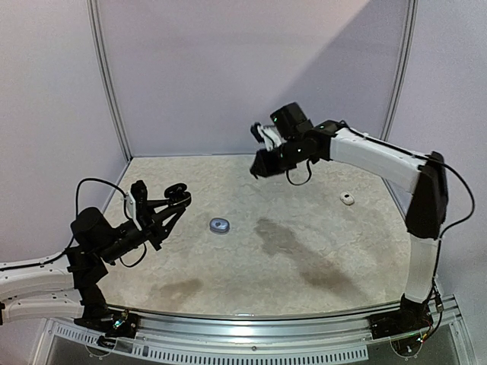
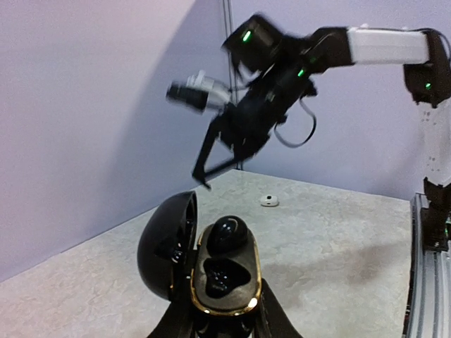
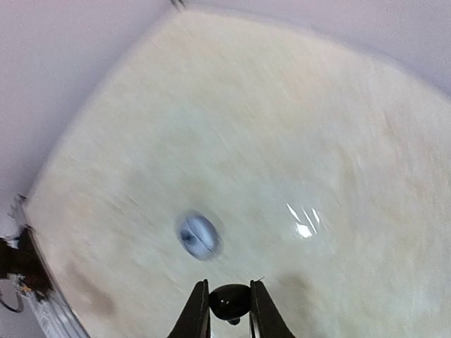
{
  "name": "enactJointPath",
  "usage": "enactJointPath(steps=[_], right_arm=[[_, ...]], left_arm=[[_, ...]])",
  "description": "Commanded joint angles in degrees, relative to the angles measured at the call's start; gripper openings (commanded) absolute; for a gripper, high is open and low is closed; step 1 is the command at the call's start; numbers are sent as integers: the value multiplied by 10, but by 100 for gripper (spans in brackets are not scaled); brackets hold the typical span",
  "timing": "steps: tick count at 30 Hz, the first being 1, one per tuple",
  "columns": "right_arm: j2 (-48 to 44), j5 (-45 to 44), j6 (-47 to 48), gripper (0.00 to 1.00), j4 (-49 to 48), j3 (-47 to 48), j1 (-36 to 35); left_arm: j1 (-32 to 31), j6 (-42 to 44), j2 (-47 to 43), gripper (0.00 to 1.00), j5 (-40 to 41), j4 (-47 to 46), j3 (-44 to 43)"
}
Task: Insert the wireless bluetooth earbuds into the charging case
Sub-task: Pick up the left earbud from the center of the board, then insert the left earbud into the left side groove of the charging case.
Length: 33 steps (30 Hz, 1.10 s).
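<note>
High over the table (image 1: 319,251), the right gripper (image 3: 228,289) pinches a black earbud (image 3: 230,301) — presumably for delivery — while the left gripper (image 2: 223,321) clamps the charging case (image 2: 168,246) lid-open, a seated earbud (image 2: 227,234) beside a free socket (image 2: 224,276) facing up.

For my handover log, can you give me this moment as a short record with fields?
left fingers: shut on the open black charging case
case slots: seated black earbud in one, the other empty
right fingers: raised above the table, shut on a loose black earbud
on table: white earbud and bluish-silver item, apart
</note>
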<state>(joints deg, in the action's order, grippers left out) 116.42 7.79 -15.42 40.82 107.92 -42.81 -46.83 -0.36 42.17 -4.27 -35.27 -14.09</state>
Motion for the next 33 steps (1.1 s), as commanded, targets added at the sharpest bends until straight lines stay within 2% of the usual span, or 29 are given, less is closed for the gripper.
enactJointPath(steps=[1, 7, 12, 33], right_arm=[[-99, 73, -43, 0, -334, -50, -61], [-90, 88, -21, 0, -490, -64, -148], [-89, 115, -12, 0, -578, -101, -168], [-32, 133, 39, 0, -612, -92, -210]], left_arm=[[-8, 58, 15, 0, 60, -39, -13], [-9, 98, 32, 0, 95, -59, -34], [-9, 102, 37, 0, 103, -74, -47], [-8, 91, 53, 0, 102, -89, -74]])
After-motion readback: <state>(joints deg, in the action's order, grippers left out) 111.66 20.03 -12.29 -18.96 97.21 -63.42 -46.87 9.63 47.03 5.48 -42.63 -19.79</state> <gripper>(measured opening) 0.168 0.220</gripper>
